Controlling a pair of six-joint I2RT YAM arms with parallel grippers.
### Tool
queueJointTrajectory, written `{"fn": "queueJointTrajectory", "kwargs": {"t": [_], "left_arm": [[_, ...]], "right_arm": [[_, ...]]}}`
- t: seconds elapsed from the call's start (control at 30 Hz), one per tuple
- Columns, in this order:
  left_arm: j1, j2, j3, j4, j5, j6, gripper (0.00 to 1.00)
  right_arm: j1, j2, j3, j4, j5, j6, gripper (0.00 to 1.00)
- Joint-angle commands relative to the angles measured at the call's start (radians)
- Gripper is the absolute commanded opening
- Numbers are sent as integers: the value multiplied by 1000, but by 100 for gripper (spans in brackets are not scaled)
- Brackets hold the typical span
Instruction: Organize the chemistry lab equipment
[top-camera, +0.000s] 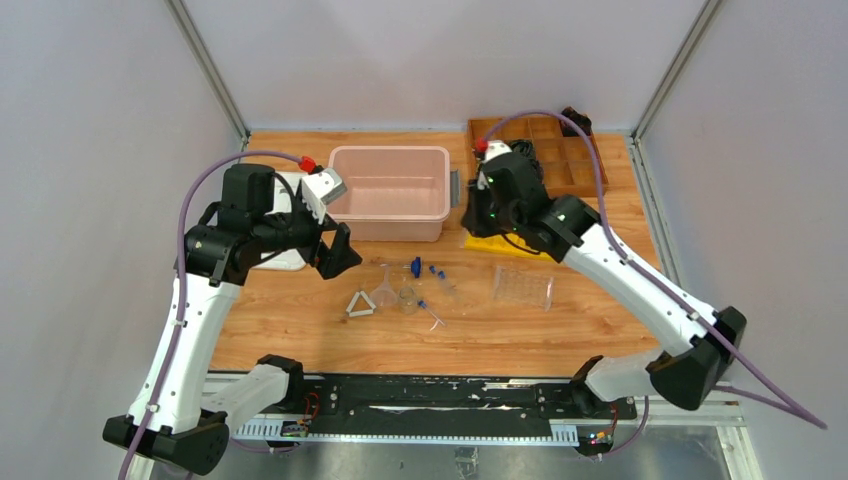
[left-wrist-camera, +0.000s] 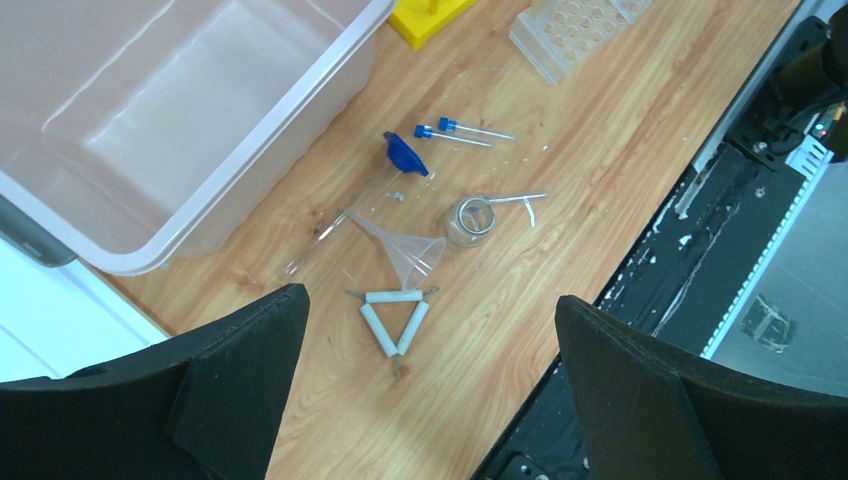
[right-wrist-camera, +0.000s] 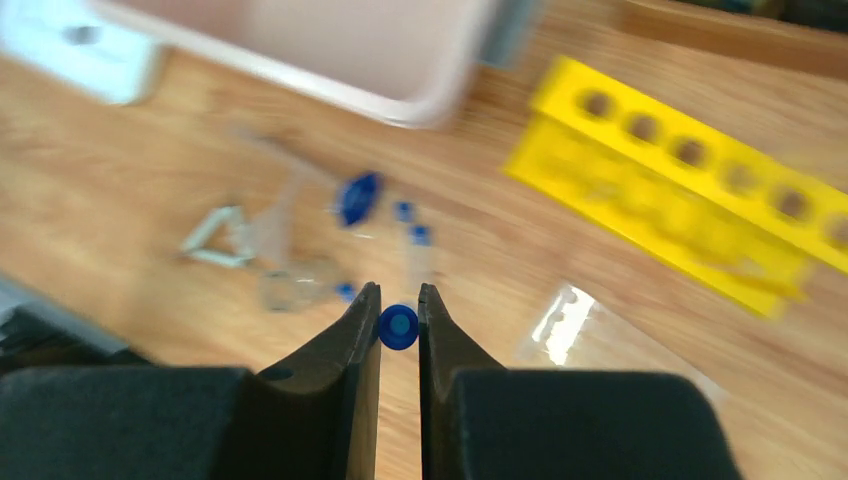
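A white triangle (left-wrist-camera: 394, 318), a clear funnel (left-wrist-camera: 405, 252) and a small clear jar (left-wrist-camera: 470, 220) lie together on the wooden table. Two blue-capped tubes (left-wrist-camera: 460, 130) lie beyond them, and a further tube (top-camera: 430, 312) is near the jar. My left gripper (left-wrist-camera: 430, 302) hangs wide open above the triangle, holding nothing. A clear tube rack (top-camera: 522, 287) lies to the right. My right gripper (right-wrist-camera: 399, 300) is shut on a blue-capped tube (right-wrist-camera: 398, 327), seen end-on, above the table near the yellow rack (right-wrist-camera: 690, 200).
A pink bin (top-camera: 390, 192) stands at the back centre. A wooden compartment box (top-camera: 540, 150) with black bundles is at the back right. A white box (top-camera: 285, 262) lies under the left arm. A dark blue funnel-like piece (left-wrist-camera: 405, 155) rests by the tubes.
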Motion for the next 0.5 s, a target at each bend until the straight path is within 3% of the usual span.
{"fn": "queueJointTrajectory", "kwargs": {"t": [0.0,0.2,0.47], "left_arm": [[-4,4,12,17,-40,1,100],[-4,11,19,17,-73,5,100],[-4,15,19,15,-65,-11,100]], "right_arm": [[-106,-93,-165,-53,202,-76,0],[-185,-90,-340,34,244,-85,0],[-204,-18,-414,125,246,-92,0]]}}
